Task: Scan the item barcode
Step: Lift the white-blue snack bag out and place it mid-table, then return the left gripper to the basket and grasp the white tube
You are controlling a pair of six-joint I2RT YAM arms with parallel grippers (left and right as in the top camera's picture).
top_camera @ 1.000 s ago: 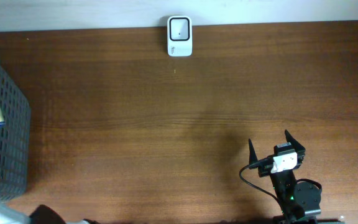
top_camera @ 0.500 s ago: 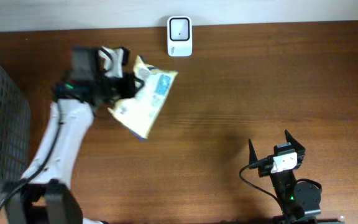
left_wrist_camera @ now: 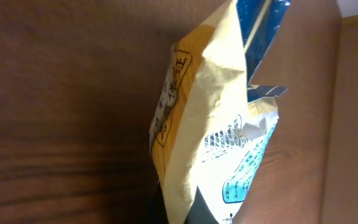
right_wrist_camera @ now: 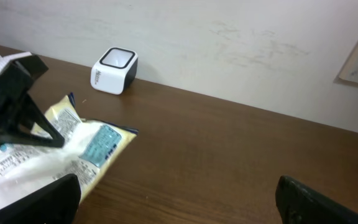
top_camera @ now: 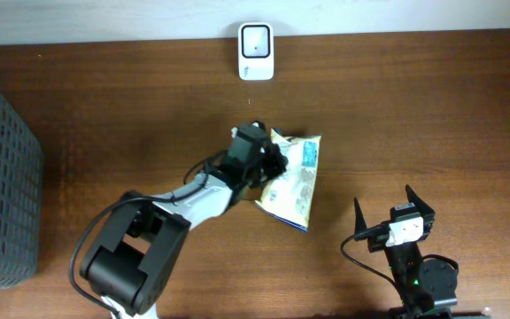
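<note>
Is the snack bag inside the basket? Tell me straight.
No, the left gripper holds the snack bag at the table's middle, far from the basket.

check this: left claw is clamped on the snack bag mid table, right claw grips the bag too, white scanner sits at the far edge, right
Not the right claw: the overhead view shows it open and empty, apart from the snack bag. The left claw is clamped on that bag mid table, and the white scanner sits at the far edge.

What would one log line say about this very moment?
left gripper: shut on snack bag | snack bag: mid-table, apart from scanner | right gripper: open, empty
</note>
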